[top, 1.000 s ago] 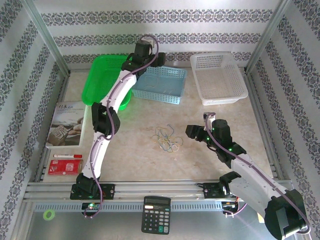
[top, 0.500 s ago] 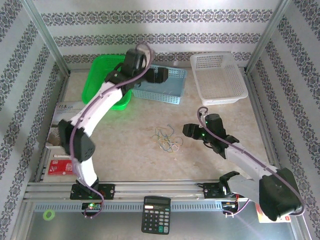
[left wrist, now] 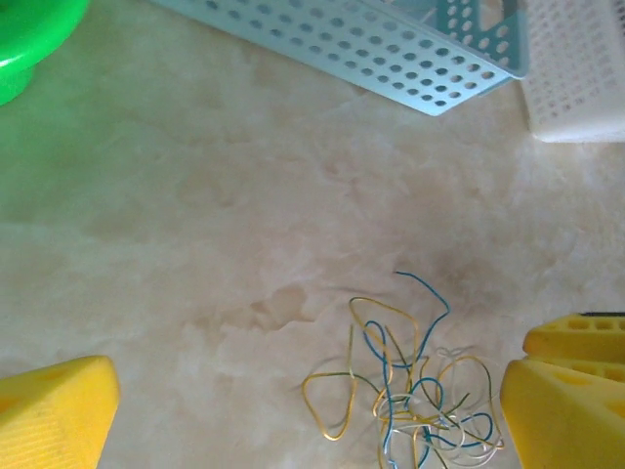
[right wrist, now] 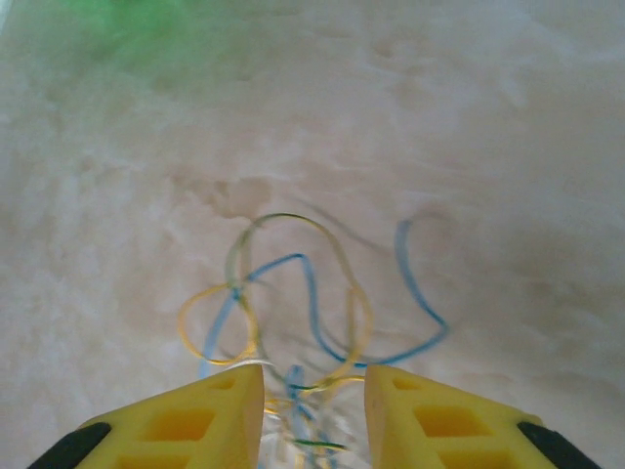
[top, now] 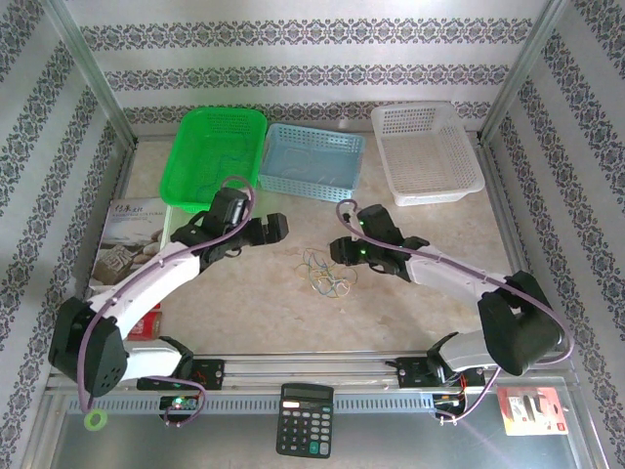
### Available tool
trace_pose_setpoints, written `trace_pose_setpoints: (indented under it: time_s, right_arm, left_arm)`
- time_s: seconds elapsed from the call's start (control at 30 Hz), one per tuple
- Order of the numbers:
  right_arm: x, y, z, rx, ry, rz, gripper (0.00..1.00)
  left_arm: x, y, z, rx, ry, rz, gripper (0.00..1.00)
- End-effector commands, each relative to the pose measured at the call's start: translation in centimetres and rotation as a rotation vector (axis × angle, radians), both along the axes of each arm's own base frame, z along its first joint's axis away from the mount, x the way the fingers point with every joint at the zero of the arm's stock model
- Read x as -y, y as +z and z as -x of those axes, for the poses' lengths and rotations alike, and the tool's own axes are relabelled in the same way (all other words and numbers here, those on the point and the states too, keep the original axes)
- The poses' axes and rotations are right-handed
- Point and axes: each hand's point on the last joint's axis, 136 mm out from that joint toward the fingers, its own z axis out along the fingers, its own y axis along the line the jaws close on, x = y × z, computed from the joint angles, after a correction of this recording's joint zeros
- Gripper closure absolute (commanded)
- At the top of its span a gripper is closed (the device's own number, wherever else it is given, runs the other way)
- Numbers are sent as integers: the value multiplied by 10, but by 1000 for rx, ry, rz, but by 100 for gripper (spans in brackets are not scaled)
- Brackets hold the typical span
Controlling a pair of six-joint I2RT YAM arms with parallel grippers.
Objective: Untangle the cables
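Both arms have swung in on the cables (top: 327,274), tangled in the middle of the desk (top: 244,303): the left tool (top: 276,229), back from the blue basket (top: 217,137), hangs spread wide just beside them, and the right tool (right wrist: 312,386) has narrowed above blue and yellow strands without yet pinching. Another pull-apart looks imminent. The marbled top lies bare around them, with the blue basket (top: 312,161) and patterned wallpaper (top: 322,49) beyond.
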Motion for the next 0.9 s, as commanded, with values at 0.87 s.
trace_pose_setpoints:
  time_s: [0.87]
  right_arm:
    - [-94, -55, 24, -36, 289, 402, 79]
  left_arm:
    - [-107, 34, -24, 88, 363, 168, 0]
